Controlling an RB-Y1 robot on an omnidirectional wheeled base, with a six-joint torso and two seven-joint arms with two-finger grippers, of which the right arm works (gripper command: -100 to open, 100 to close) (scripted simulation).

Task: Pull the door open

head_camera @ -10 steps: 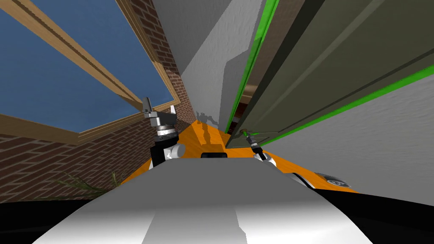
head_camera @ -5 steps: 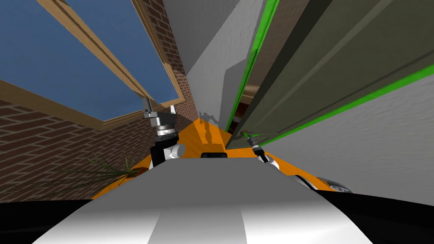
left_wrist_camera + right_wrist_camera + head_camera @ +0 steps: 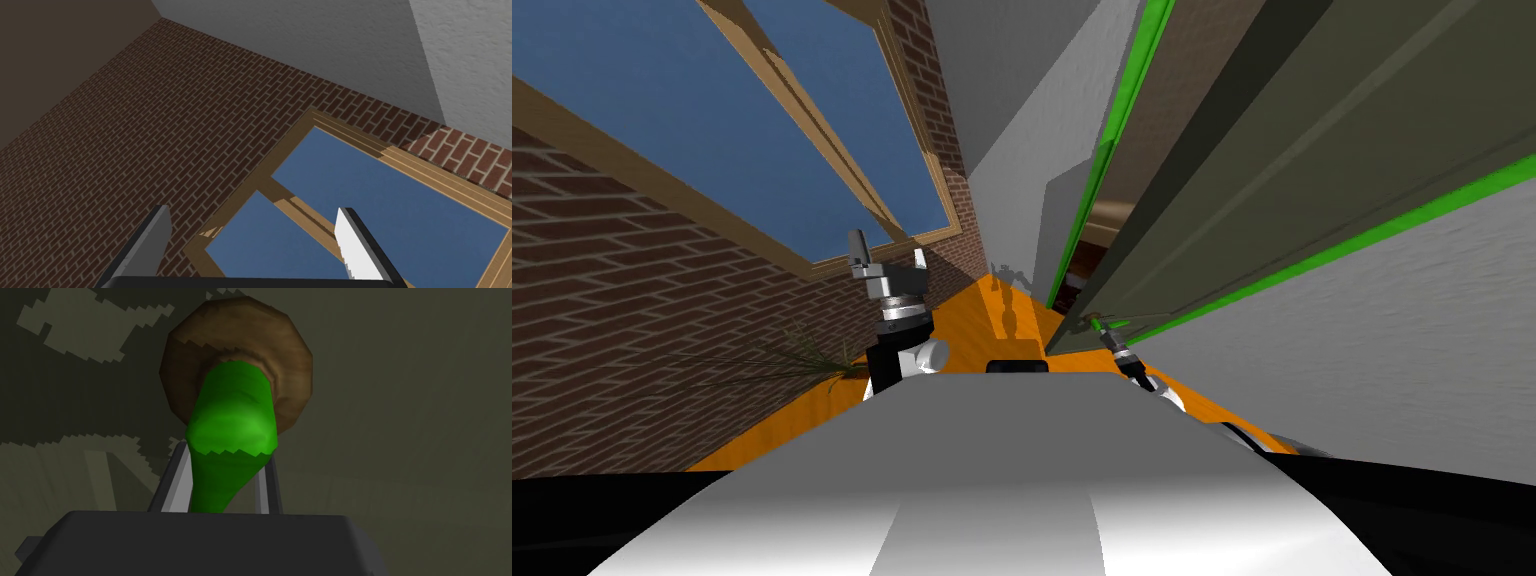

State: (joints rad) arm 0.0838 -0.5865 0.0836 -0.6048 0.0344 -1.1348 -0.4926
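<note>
right gripper [image 3: 225, 460] was clamped on the green handle [image 3: 232, 413], door [image 3: 1272, 170] ajar, looked mid-pull. next: draw handle back, grip tight.

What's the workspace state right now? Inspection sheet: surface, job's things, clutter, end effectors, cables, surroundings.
Surface: orange floor.
Job's things: dark door ajar, green trim beside it; green handle on a round brown plate.
Clutter: plant on the floor by the brick wall.
End effectors: right end effector shut on the handle; left end effector open, raised on my left, holding nothing.
Cables: nothing seen.
Surroundings: window in the brick wall on the left; grey wall on the right.
</note>
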